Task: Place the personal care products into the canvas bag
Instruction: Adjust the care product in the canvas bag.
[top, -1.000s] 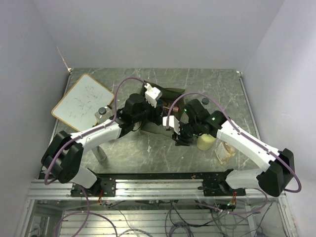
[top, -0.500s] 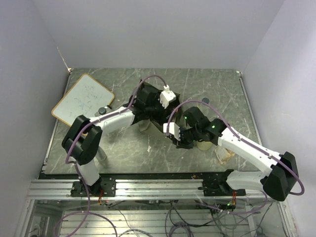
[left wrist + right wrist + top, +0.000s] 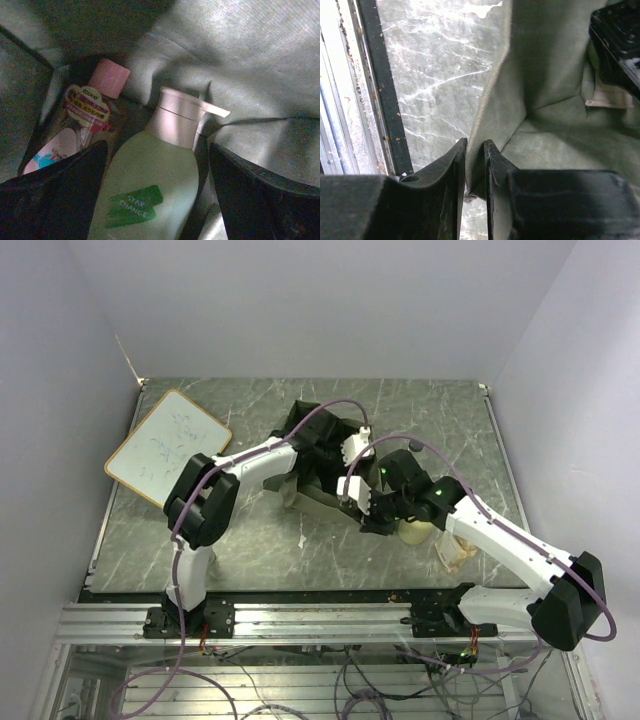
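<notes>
The olive canvas bag (image 3: 305, 498) lies mid-table, its inside filling the left wrist view (image 3: 240, 60). My left gripper (image 3: 157, 147) is open inside it. A yellow-green bottle with a white pump cap (image 3: 150, 185) lies between its fingers, with a gap at the right finger. A pink-capped clear bottle (image 3: 85, 115) lies beside it in the bag. My right gripper (image 3: 475, 145) is shut on the bag's rim (image 3: 490, 100) at the near side (image 3: 365, 520). Another yellow-green bottle (image 3: 415, 532) and the amber bottle (image 3: 457, 550) stand on the table right of the bag.
The wood-framed whiteboard (image 3: 165, 445) lies at the back left. A small white mark is on the table in front of the bag. The left arm's black wrist (image 3: 620, 40) shows over the bag in the right wrist view. White walls enclose the table.
The left arm has swung right and reached further into the bag's opening. The right gripper has kept its hold on the bag's rim, shifting only slightly.
</notes>
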